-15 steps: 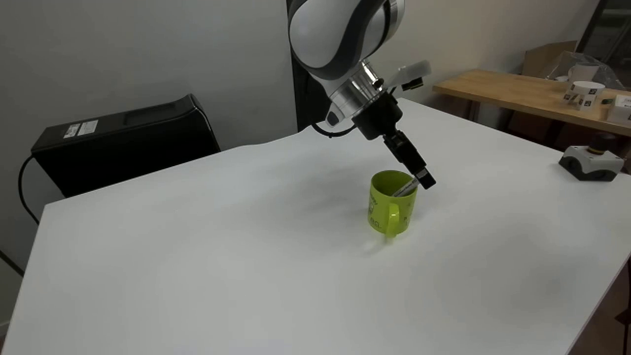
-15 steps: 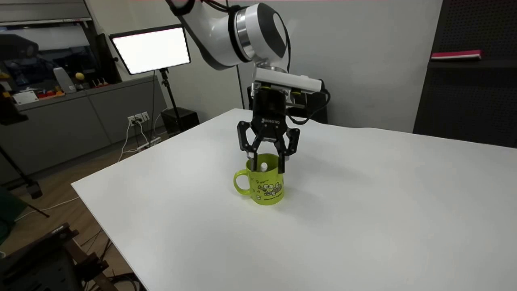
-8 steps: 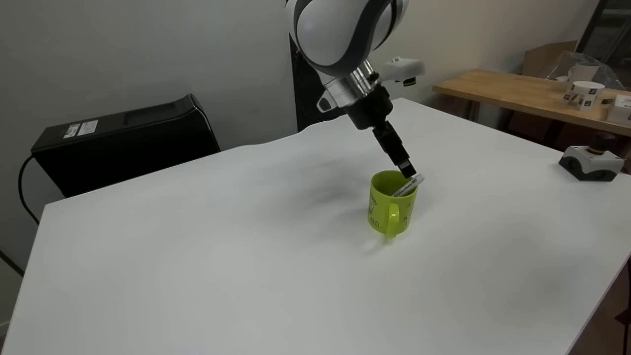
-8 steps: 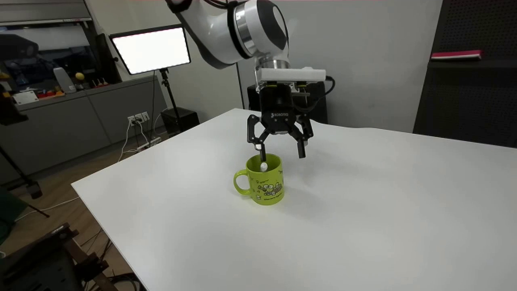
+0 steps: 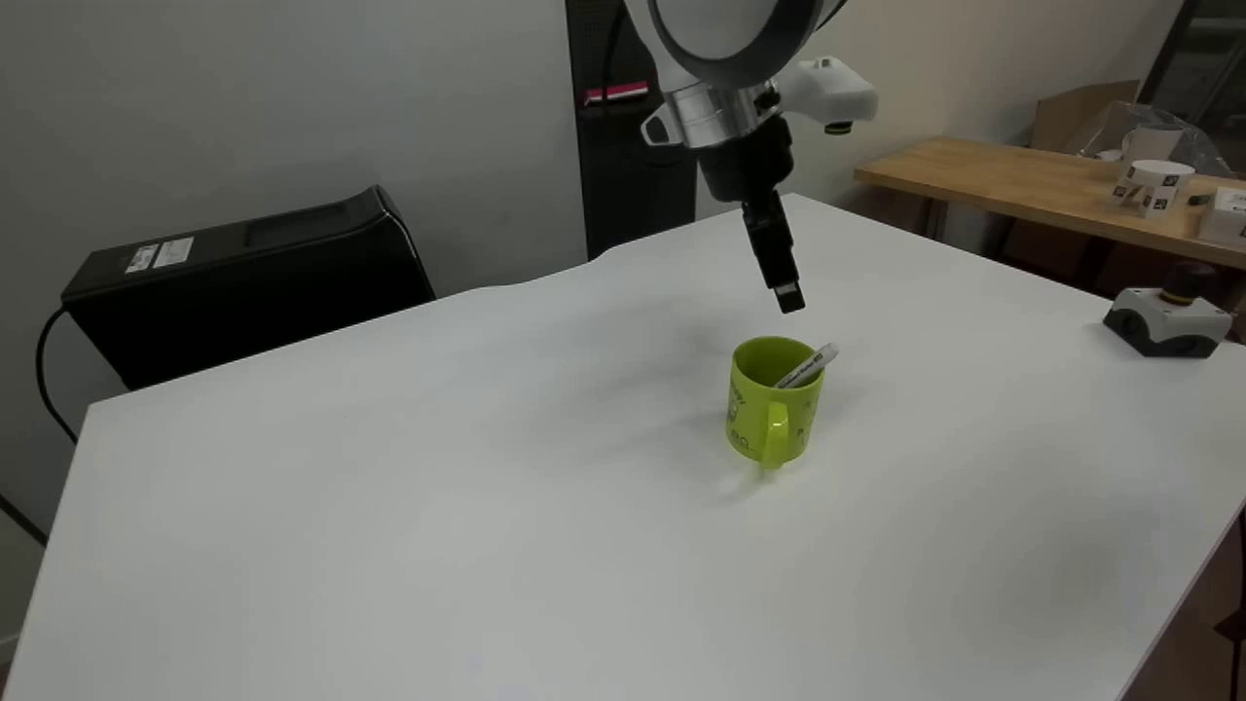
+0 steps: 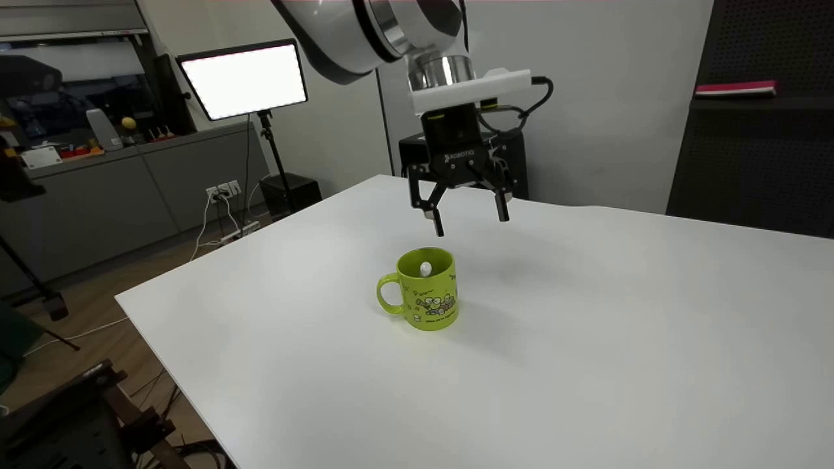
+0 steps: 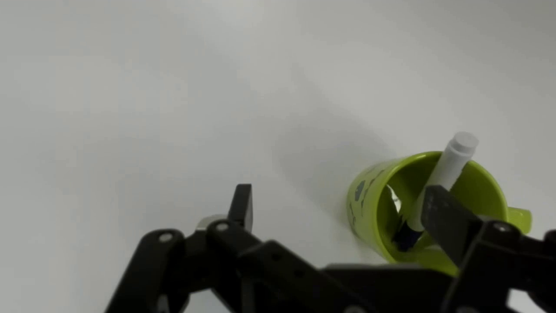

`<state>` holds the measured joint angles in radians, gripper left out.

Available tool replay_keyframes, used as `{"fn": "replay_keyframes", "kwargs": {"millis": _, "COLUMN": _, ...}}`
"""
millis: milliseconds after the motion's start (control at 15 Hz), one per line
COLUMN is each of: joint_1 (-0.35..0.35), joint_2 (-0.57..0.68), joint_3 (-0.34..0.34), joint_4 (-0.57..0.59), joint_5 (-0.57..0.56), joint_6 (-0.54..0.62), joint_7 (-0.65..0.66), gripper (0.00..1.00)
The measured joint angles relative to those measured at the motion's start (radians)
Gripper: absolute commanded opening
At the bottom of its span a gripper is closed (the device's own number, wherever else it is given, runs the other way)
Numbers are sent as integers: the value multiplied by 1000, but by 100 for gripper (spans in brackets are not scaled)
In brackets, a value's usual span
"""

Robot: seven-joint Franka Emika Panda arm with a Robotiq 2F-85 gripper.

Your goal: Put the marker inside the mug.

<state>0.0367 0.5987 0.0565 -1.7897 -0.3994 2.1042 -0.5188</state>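
I have the claw spread wide with nothing between its tips, higher than the mug and apart from it. Inside leans the marker, dark end down, white end poking past the rim — so, as I judge it, a slow, straight lift away serves best, no sideways sweep that might snag it.

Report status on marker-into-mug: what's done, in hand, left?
Done: the marker leans inside the mug, dark end down, white end poking out past the rim.
In hand: nothing gripped; the tool hangs open, with a gap to both visible in the exterior views.
Left: no placing step that I can see; perhaps only parking the tool.
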Motion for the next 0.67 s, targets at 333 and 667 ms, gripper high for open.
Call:
{"fn": "replay_keyframes", "kwargs": {"millis": 333, "joint_1": -36, "joint_2": -85, "joint_3": 0, "joint_4": -98, "joint_5": 150, "joint_6": 62, "joint_7": 94, "gripper": 100}}
{"fn": "replay_keyframes", "kwargs": {"millis": 667, "joint_1": -65, "joint_2": -135, "joint_3": 0, "joint_4": -176, "joint_5": 298, "joint_6": 175, "joint_7": 171, "gripper": 100}}
